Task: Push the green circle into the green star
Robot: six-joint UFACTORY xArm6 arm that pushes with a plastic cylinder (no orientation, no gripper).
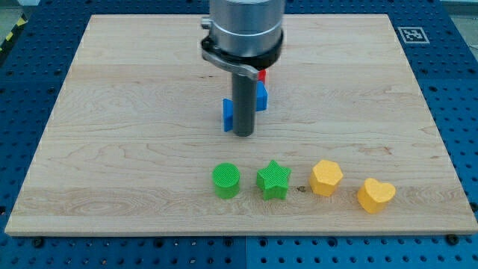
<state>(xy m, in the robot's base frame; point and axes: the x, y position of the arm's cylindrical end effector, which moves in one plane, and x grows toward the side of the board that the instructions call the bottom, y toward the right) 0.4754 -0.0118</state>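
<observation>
The green circle [225, 181] lies on the wooden board near the view's bottom, just left of centre. The green star [273, 180] lies a short gap to its right. They do not touch. My tip [244, 134] rests on the board above and between them, closer to the circle, about a block's width higher in the view. The rod rises to the arm's grey body at the view's top.
A blue block [229, 113] sits right behind the rod, partly hidden, with a bit of a red block [262, 75] above it. A yellow hexagon [326, 178] and a yellow heart [375, 195] lie right of the star. The board's [112, 112] bottom edge is close below.
</observation>
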